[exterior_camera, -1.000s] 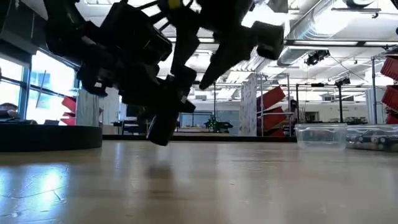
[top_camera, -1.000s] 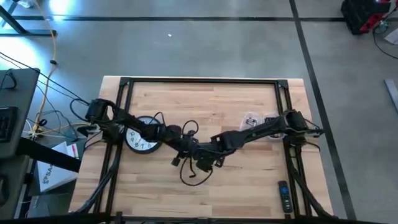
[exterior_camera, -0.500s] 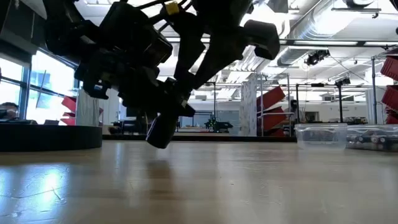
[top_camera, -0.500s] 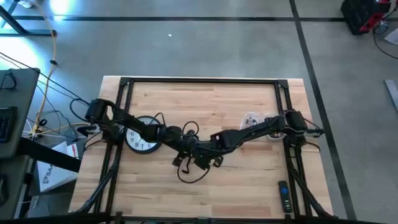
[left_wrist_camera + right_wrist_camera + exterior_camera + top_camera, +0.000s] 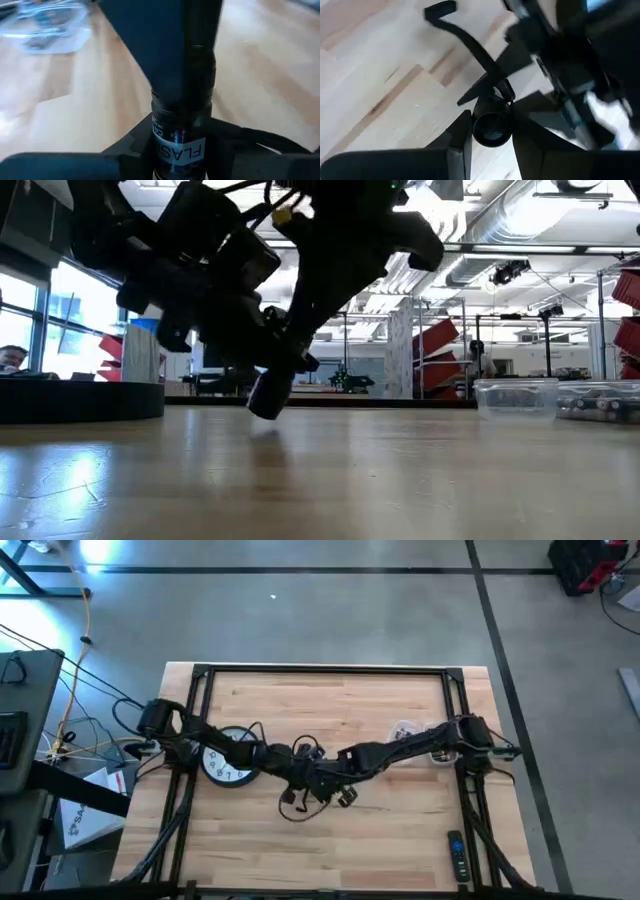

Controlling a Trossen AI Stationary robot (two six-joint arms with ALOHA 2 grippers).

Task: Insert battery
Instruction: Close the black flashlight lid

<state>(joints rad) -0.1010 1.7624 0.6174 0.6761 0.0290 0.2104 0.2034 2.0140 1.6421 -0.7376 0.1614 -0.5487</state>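
Above the middle of the counter (image 5: 400, 830), a black flashlight (image 5: 182, 132) sat pinched between the left gripper's (image 5: 180, 150) fingers (image 5: 127, 147). The right gripper's (image 5: 492, 135) fingers (image 5: 462, 137) closed around its open end, which faced that wrist camera.

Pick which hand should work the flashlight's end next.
Right. The left hand grips the flashlight by its labelled body, so it should probably steady it; the right hand sits at the flashlight's end.

Both arms meet mid-table, left hand (image 5: 300, 783) and right hand (image 5: 327, 785) around the flashlight
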